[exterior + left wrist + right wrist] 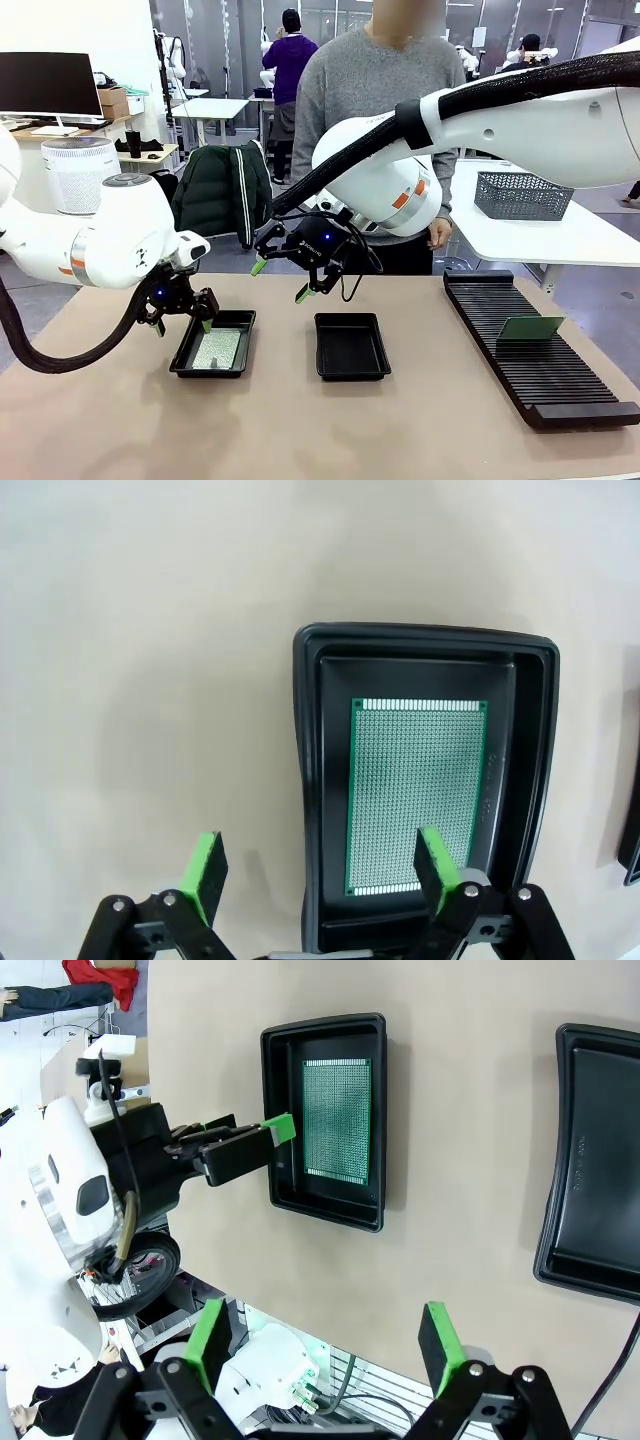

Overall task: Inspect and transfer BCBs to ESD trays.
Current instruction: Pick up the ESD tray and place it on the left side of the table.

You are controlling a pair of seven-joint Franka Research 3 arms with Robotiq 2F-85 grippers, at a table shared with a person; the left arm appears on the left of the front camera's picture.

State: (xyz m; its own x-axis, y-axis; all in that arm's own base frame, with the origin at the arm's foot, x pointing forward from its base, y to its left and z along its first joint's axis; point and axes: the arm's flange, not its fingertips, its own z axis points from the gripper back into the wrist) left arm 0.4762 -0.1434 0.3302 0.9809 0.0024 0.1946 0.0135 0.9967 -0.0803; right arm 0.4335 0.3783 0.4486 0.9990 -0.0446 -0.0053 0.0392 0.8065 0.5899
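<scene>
One ESD tray (184, 359) lies at the table's left with a green speckled BCB (218, 348) flat on its floor. My left gripper (182, 325) hangs open just above that tray's near-left rim, holding nothing. In the left wrist view, its gripper (320, 872) straddles the tray's rim (308, 780), with the BCB (418, 790) beyond one pad. A second ESD tray (352, 346) lies empty at the table's middle. My right gripper (280, 280) hovers open, high above the gap between the trays. The right wrist view shows its gripper (325, 1338), the loaded tray (275, 1110) and the empty one (595, 1160).
A long black slotted rack (535, 370) lies along the right side, with another green BCB (530, 328) standing in it. A person (380, 110) stands at the far edge. A dark mesh basket (522, 195) sits on a white table behind.
</scene>
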